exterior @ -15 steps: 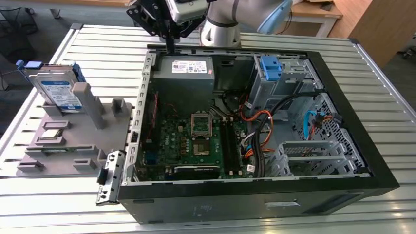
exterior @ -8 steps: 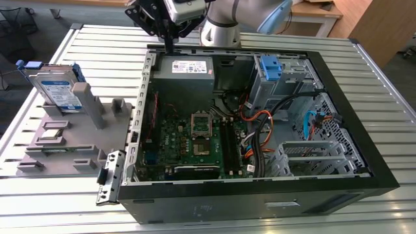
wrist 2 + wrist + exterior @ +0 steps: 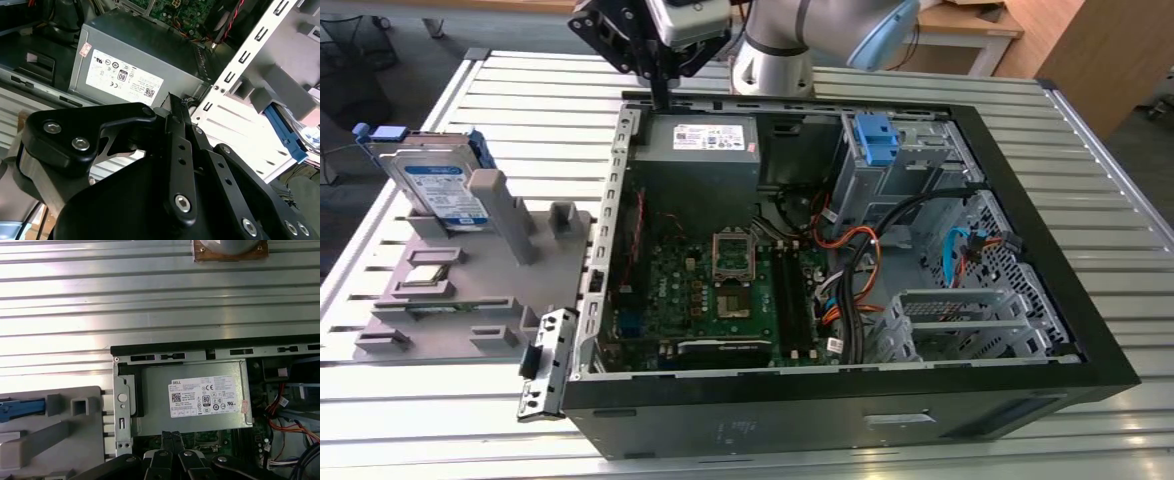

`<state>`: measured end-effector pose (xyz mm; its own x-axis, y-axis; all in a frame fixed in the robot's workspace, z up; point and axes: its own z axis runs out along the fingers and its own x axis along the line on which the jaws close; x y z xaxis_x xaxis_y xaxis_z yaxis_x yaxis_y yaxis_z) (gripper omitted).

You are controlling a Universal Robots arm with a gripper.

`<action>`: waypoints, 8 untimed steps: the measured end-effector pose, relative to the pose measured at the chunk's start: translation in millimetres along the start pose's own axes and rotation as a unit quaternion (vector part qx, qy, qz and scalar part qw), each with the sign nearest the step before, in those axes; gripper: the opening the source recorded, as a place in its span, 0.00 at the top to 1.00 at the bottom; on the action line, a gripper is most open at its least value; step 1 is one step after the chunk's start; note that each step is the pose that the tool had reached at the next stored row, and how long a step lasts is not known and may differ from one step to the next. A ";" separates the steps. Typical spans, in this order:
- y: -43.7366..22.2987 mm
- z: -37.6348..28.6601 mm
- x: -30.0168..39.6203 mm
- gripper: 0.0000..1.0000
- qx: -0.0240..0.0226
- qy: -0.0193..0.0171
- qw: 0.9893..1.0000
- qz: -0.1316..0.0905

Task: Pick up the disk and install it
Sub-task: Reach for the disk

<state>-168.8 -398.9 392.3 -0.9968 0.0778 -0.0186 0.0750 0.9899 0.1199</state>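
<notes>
One gripper (image 3: 662,100) hangs above the rear edge of the one open case (image 3: 854,425), over the one power supply (image 3: 698,150). In the second wrist view its two fingers (image 3: 172,130) are pressed together with nothing between them. The one disk (image 3: 438,190) stands upright in a grey fixture (image 3: 480,290) on the table (image 3: 1094,120), at the exterior view's left of the case and well apart from the gripper. It bears one white-and-blue label, its print too small to read. The supply carries one white sticker (image 3: 207,397) of fine print and marks. One blue bracket (image 3: 873,135) sits in the drive bay.
</notes>
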 end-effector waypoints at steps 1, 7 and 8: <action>0.0 -0.1 0.2 0.89 0.000 0.000 1.000 0.000; -0.4 0.0 4.3 0.89 0.000 0.000 1.000 0.000; -0.5 0.1 5.2 0.89 0.000 0.000 1.000 0.000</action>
<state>-173.9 -399.0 392.1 -0.9968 0.0778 -0.0187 0.0751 0.9899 0.1199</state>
